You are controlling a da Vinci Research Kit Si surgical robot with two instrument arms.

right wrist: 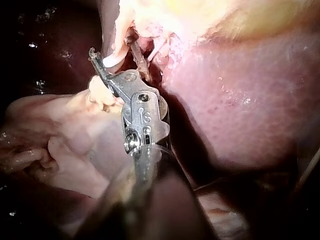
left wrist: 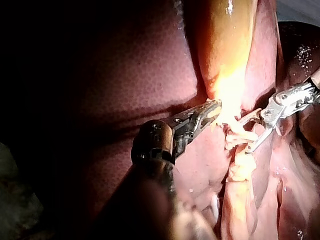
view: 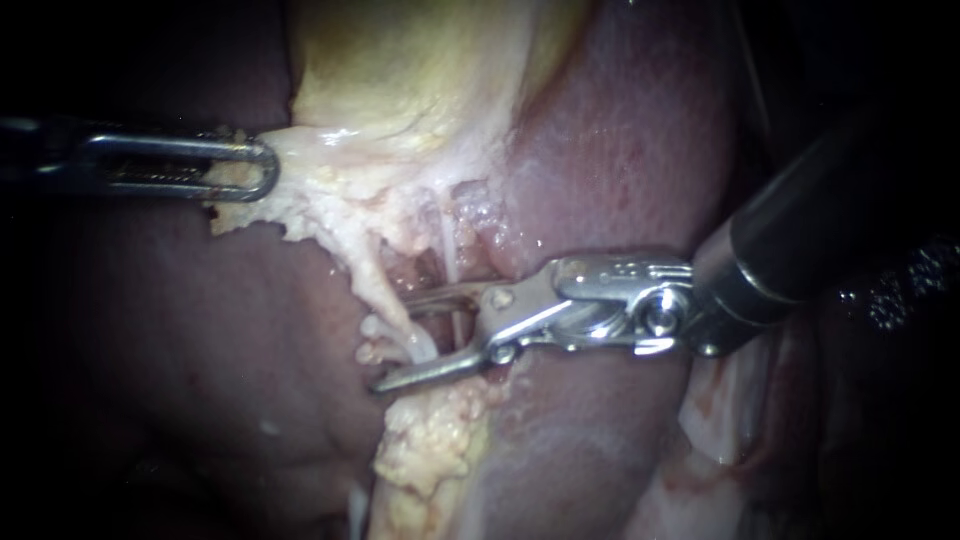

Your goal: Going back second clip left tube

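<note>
The left tube (view: 385, 295) is a pale, thick strand at the middle of the endoscope view. It runs down out of a ragged fringe of pale tissue (view: 330, 205) and ends in a small, smooth white knob. Whether that knob is a clip cannot be told. Just to the right of the left tube hangs a second, much thinner strand, the right tube (view: 449, 250).

The right instrument (view: 395, 345) comes in from the right of the left tube. Its pincer is open, with a wide gap between the two metal jaws. The left tube's lower end lies in that gap, but it is not pressed from both sides. The right wrist view shows the same thing: the right instrument (right wrist: 112, 45) has its pincer spread, with the white knob between the jaws.

Up and to the left of the left tube, the left instrument (view: 268, 165) has its pincer closed on the edge of the pale tissue and holds it taut. The left wrist view also shows this grip (left wrist: 212, 107), with the right instrument (left wrist: 245, 135) just beyond it.

Above the left tube lies the yellowish gallbladder (view: 420, 60). Dark red liver (view: 620, 150) surrounds the tube on both sides.
</note>
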